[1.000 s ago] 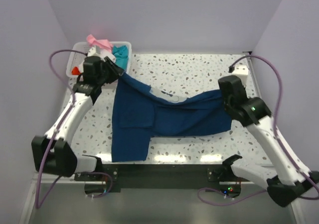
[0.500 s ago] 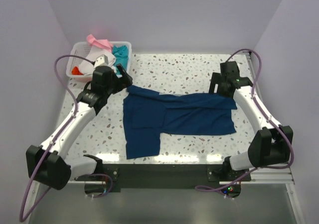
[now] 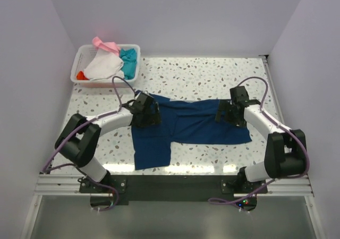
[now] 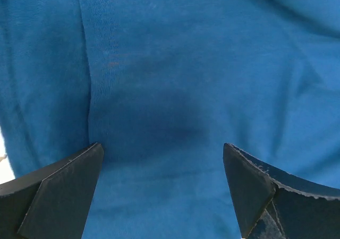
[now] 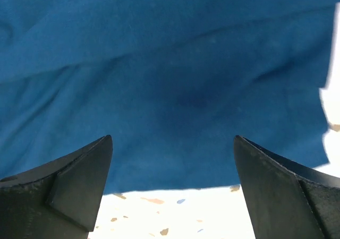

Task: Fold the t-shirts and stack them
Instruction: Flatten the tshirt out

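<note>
Since the earlier frames the navy-blue t-shirt (image 3: 191,126) has gone from hanging stretched between the arms to lying on the speckled table (image 3: 212,74), and both arms have come down low over it. It sprawls sideways and rumpled, one flap (sleeve or hem, hard to tell) reaching toward the near edge; no print shows. One corner lies near the white plastic basket (image 3: 133,49), which holds a white tee (image 3: 103,68), a teal tee (image 3: 128,58), a pink tee (image 3: 105,43) and an orange-red tee (image 3: 79,75). The left gripper (image 3: 151,114) sits over the end nearer the basket, the right gripper (image 3: 226,113) over the far end, both with fingers spread, pinching nothing. The shirt looks released for spreading; folding seems not yet begun.
</note>
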Tool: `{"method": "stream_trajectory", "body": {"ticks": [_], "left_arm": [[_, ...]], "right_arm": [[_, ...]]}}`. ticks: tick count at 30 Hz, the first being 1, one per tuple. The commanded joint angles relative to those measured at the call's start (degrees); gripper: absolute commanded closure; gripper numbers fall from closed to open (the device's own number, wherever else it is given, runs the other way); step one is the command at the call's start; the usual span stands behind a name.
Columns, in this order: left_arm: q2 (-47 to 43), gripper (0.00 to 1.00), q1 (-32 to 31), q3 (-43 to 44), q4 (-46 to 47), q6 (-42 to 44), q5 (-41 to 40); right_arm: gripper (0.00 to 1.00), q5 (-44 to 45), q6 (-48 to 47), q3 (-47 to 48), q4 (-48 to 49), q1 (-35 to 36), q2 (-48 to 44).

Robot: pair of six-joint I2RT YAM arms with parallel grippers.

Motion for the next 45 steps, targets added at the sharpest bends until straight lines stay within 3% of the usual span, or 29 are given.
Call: {"method": "stream_trajectory", "body": {"ticks": [1,9,17,20,23,26,29,35,38,45], "left_arm": [[4.4,0.0,0.1,5.2,2.0,-0.5,-0.1],[20.4,0.0,2.4,18.6,-2.4,1.2,-2.1],[29.1,0.0,5.6,32.6,-3.7,2.8,-0.7],[30.9,0.0,5.6,40.4,-6.5,3.8,-0.6],[28.8,0.0,5.0,41.1,-4.9,4.8,1.9],[23.5,0.0,3.8,38.5,-6.1,5.1,0.2],[13.9,0.0,3.4,29.2,-4.8,4.8,-0.8],[-11.7,0.0,3.4,1.9,-10.8,-1.6,-9.0],[-18.5,0.0,3.4,-7.3,-13.0,-4.8,-8.7],[-21.1,0.0,3.4,-12.3,-12.2,-6.4,-7.4]], "right_arm": [[0.01,-2.8,0.9,0.7,5.5,-0.8,4.6],[0.01,-2.5,1.2,6.8,7.6,-3.4,14.8],[0.01,-4.1,0.4,19.6,8.8,-7.3,26.8],[0.01,-2.7,-1.8,25.8,4.9,-7.5,27.6],[0.01,-2.3,-2.5,26.6,3.8,-7.5,24.0],[0.01,-0.8,-2.6,23.8,2.8,-7.5,16.5],[0.01,3.8,-1.5,19.5,0.7,-7.4,8.4],[0.01,6.6,2.5,9.3,0.2,-7.6,-4.0],[0.01,5.2,4.0,5.9,0.7,-7.6,-7.9],[0.01,3.5,3.3,3.0,1.5,-7.5,-9.3]]}}
